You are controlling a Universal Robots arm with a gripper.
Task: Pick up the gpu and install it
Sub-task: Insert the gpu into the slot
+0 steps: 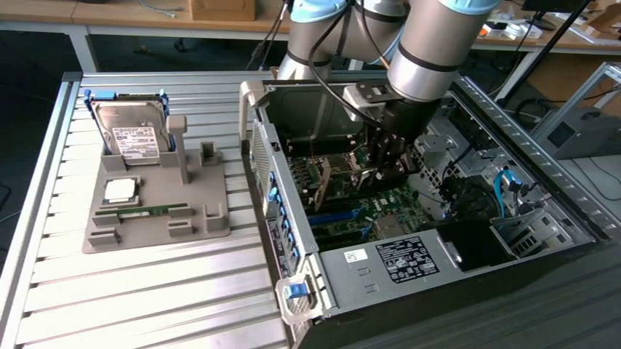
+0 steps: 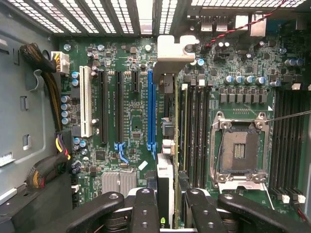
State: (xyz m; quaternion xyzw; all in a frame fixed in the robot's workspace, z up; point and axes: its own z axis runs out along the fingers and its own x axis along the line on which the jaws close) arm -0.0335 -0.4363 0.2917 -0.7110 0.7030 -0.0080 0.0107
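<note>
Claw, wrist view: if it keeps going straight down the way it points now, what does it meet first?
The claw grips the gpu edge-on, so the card would meet the motherboard first, seemingly just beside the blue slot. Remaining depth is unclear.

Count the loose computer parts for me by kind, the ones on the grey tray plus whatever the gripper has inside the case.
Hard drive: 1, on the grey tray
Processor chip: 1, on the tray
RAM stick: 1, on the tray
gpu: 1, in the gripper
Total: 4
</note>
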